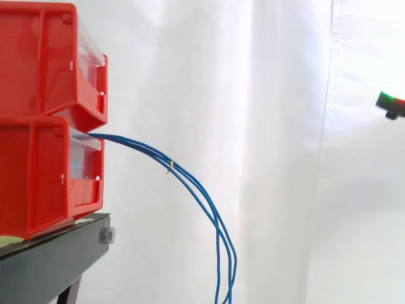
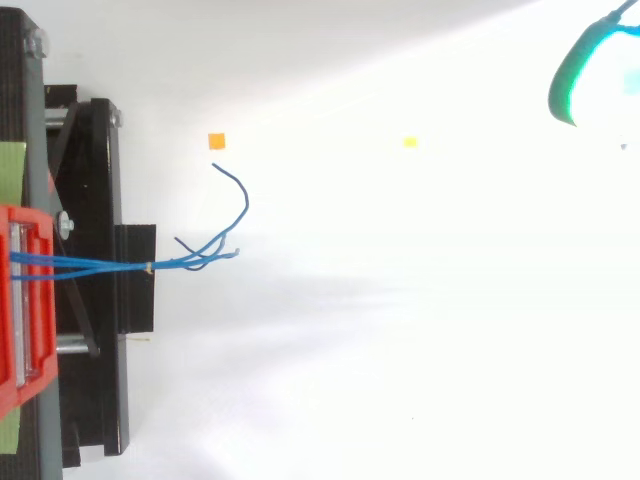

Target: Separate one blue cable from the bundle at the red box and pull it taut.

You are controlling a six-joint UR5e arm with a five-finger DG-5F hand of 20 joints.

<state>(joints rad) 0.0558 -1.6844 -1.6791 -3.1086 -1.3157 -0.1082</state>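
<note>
The side camera stands close, level with the two stacked red bins (image 1: 44,120) at the left, and faces the white curtain (image 1: 266,126) across the black stand (image 1: 57,259). The top camera looks straight down from farther off. Both take in the bins' front, the stand and the blue cables (image 1: 169,164).

At the left, an upper bin (image 1: 38,57) sat stacked on a lower bin (image 1: 35,177), which rested on a stand (image 1: 50,266). Cables (image 2: 130,267) left the lower bin's front, ran right and drooped down. The hand (image 1: 391,101) hung at the far right, well apart from them.
</note>
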